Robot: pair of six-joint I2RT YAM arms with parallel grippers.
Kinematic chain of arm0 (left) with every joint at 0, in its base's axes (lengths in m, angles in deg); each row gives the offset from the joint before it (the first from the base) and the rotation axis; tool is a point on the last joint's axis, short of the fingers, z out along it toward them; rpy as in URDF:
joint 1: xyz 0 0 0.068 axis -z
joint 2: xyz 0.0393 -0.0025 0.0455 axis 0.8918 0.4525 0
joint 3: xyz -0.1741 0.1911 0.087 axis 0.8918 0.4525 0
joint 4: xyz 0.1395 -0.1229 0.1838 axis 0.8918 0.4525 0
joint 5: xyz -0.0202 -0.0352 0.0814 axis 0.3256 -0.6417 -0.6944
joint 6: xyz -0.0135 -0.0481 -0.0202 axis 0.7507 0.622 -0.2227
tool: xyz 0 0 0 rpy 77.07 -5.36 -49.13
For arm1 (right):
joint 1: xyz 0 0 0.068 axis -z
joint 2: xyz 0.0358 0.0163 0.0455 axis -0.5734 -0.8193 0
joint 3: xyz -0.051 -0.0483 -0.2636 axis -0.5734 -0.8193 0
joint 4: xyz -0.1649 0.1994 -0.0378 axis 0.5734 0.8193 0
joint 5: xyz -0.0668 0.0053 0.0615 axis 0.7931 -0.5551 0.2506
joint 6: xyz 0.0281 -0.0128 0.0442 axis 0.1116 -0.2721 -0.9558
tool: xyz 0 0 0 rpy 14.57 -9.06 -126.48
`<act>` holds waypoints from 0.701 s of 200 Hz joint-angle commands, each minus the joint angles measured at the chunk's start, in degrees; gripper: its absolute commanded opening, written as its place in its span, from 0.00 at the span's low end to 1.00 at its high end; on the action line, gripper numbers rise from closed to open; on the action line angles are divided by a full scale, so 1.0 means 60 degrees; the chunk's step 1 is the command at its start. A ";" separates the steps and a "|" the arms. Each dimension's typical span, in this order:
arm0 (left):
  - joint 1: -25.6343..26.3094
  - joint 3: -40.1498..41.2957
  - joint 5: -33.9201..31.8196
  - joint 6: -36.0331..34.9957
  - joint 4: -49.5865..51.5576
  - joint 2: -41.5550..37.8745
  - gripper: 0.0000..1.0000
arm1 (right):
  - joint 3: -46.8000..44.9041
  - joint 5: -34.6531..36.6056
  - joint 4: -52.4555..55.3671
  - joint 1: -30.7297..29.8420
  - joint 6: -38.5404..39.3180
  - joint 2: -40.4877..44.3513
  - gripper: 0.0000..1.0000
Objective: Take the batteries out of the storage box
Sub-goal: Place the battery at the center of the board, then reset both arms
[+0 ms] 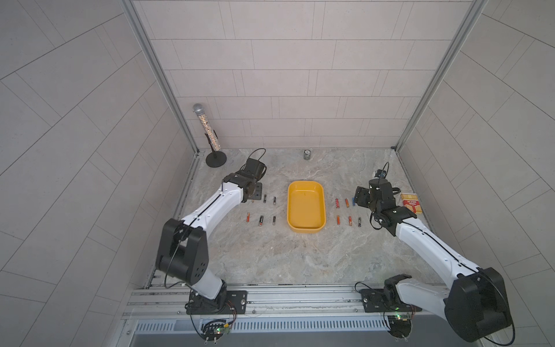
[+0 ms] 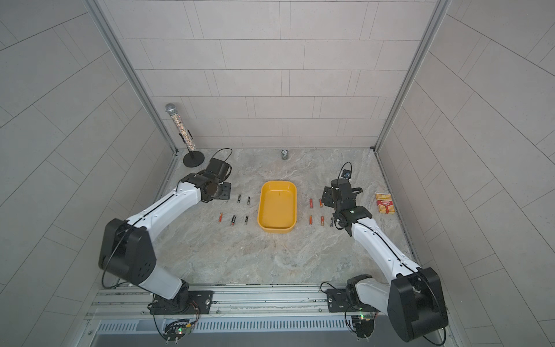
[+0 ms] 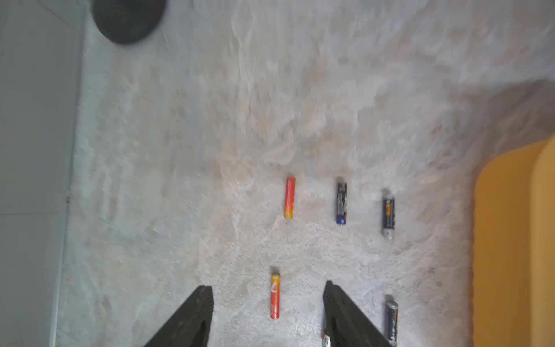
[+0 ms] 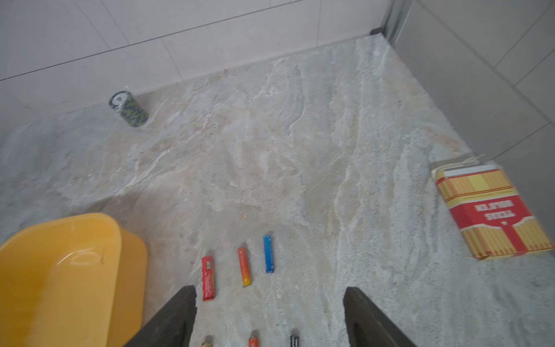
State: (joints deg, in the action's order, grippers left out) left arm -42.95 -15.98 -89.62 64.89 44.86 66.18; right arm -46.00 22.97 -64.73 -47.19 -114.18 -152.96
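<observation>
The yellow storage box sits mid-table with nothing in it. The batteries lie on the table in two rows of three on each side of it. Left of it are orange and black ones. Right of it are red, orange and black ones and a blue one. My left gripper hangs open over the far left row, and an orange battery lies free between its fingers. My right gripper is open and holds nothing, near the blue one.
A glittery microphone on a black stand is at the back left corner. A small can stands by the back wall. A red-and-yellow packet lies by the right wall. Walls close in three sides.
</observation>
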 commanded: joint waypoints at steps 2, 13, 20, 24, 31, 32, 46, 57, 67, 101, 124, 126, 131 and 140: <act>-0.0178 0.1810 -0.2424 -0.0363 -0.3480 -0.1266 0.99 | -0.1402 0.1467 -0.3368 0.0017 0.1936 -0.0030 0.88; -0.0420 0.3042 -0.2989 -0.0517 -0.5135 -0.1818 1.00 | -0.2084 0.1783 -0.4953 0.0026 0.2922 -0.0189 1.00; -0.0599 0.3896 -0.3086 -0.0722 -0.6444 -0.2060 1.00 | -0.2306 0.2058 -0.5520 0.0042 0.3371 -0.0363 1.00; -0.0684 0.4371 -0.3072 -0.0913 -0.7165 -0.2132 1.00 | -0.2338 0.2269 -0.5700 0.0051 0.3539 -0.0494 1.00; -0.0789 0.5138 -0.3103 -0.1271 -0.8517 -0.2153 1.00 | -0.2313 0.2501 -0.5775 0.0124 0.3680 -0.0752 1.00; -0.0813 0.5239 -0.3127 -0.1324 -0.8693 -0.2153 1.00 | -0.2298 0.2516 -0.5772 0.0142 0.3690 -0.0785 1.00; -0.0844 0.6260 -0.3912 -0.1902 -1.0685 -0.1761 1.00 | -0.2091 0.2512 -0.5618 0.0436 0.3411 -0.1338 1.00; -0.0887 0.6671 -0.5014 -0.1739 -1.1309 -0.1481 1.00 | -0.2166 0.2283 -0.6238 0.0588 0.3332 -0.1775 1.00; -0.1037 0.7050 -0.5614 -0.1588 -1.2004 -0.1495 1.00 | -0.2103 0.1993 -0.6512 0.0613 0.3717 -0.2063 1.00; -0.1483 0.7668 -0.3748 -0.0914 -1.0275 -0.3093 1.00 | -0.1895 0.1348 -0.6342 0.0796 0.3877 -0.2408 1.00; -0.1650 0.7660 -0.3251 -0.0848 -0.9288 -0.2699 1.00 | -0.2226 0.0961 -0.6694 0.1030 0.3582 -0.2595 1.00; -0.1652 0.7747 -0.3184 -0.0926 -0.9523 -0.2630 1.00 | -0.2294 0.0874 -0.6816 0.1047 0.3605 -0.2621 1.00; -0.1656 0.7978 -0.3115 -0.1138 -1.0332 -0.2471 1.00 | -0.2479 0.0650 -0.7295 0.1080 0.3704 -0.2713 0.99; -0.1657 0.8283 -0.2769 -0.1601 -1.1525 -0.2274 1.00 | -0.2813 0.0406 -0.8071 0.1096 0.3825 -0.2923 0.99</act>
State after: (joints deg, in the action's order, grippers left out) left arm -52.72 29.88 -111.17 58.71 -15.99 49.37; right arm -59.16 29.81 -104.21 -41.38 -92.28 -168.20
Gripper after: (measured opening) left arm 0.998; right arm 0.995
